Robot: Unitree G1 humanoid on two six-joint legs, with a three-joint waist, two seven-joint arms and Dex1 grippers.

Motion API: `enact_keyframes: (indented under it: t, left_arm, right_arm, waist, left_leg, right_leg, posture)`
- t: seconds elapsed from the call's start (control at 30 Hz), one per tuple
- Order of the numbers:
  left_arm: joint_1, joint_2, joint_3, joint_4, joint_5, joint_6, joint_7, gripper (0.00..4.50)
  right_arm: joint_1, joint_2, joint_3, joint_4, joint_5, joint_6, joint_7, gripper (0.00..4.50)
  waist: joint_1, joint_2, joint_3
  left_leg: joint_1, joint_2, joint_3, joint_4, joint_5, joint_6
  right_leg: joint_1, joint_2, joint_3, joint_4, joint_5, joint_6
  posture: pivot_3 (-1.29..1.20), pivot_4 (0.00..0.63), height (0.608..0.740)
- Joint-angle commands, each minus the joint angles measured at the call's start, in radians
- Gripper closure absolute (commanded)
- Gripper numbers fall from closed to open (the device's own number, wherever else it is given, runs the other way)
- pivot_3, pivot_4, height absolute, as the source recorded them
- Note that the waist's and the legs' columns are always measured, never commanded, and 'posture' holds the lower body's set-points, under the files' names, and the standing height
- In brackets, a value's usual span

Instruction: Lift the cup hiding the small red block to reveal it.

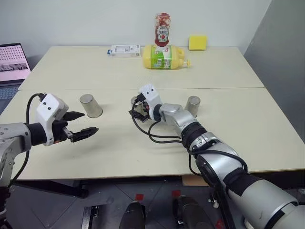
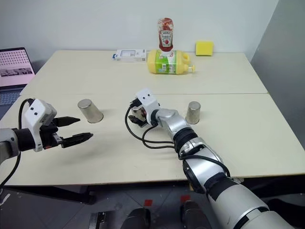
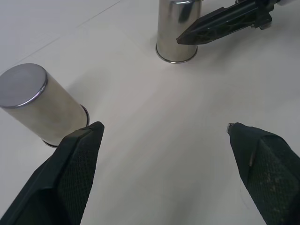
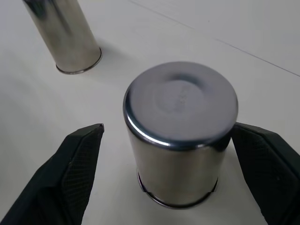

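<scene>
Three upside-down silver cups stand in a row on the beige table. The left cup stands just beyond my left gripper, which hovers open and empty over the table. My right gripper straddles the middle cup, one black finger on each side, open, with a gap showing at one side. In the head views that middle cup is mostly hidden behind the right gripper. The right cup stands free. The small red block is hidden.
At the table's far side stand a ketchup bottle, a yellow bottle lying on its side, a yellow sponge and a white box. A laptop sits beyond the left edge.
</scene>
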Motion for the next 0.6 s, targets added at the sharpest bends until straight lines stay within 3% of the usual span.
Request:
enact_keyframes:
  t: [0.03,0.2,0.43,0.6]
  left_arm:
    - [-0.021,0.021,0.019,-0.021,-0.002,-0.001,0.005,0.00]
    - [-0.026,0.018,0.013,-0.018,0.000,-0.003,0.010,0.00]
    - [-0.035,0.001,0.009,-0.038,-0.018,0.013,0.018,0.00]
    - [-0.045,-0.005,-0.015,-0.082,-0.049,0.033,-0.003,0.00]
  right_arm:
    - [-0.036,0.022,-0.036,0.021,-0.006,-0.028,0.000,0.83]
    - [-0.039,0.035,-0.059,0.029,-0.016,-0.049,-0.010,1.78]
    - [-0.025,0.012,-0.055,-0.123,-0.020,-0.065,0.032,1.86]
    - [0.135,-0.109,-0.021,-0.512,-0.040,0.136,0.068,1.86]
  waist:
    - [0.000,0.000,0.000]
    - [-0.001,0.000,0.000]
    - [-0.001,0.000,0.000]
    - [0.010,0.000,0.000]
  left_leg:
    - [0.000,0.000,0.000,0.000,0.000,0.000]
    - [0.000,0.000,0.000,0.000,0.000,0.000]
    - [0.000,0.000,0.000,0.000,0.000,0.000]
    - [-0.001,-0.001,-0.002,0.000,0.000,0.000]
  right_leg:
    - [0.000,0.000,0.000,0.000,0.000,0.000]
    - [0.000,0.000,0.000,0.000,0.000,0.000]
    - [0.000,0.000,0.000,0.000,0.000,0.000]
    - [0.000,-0.001,-0.002,0.000,0.000,0.000]
  posture:
    - [0.00,0.150,0.740]
    - [0.00,0.150,0.740]
    - [0.00,0.150,0.740]
    - [0.00,0.150,0.740]
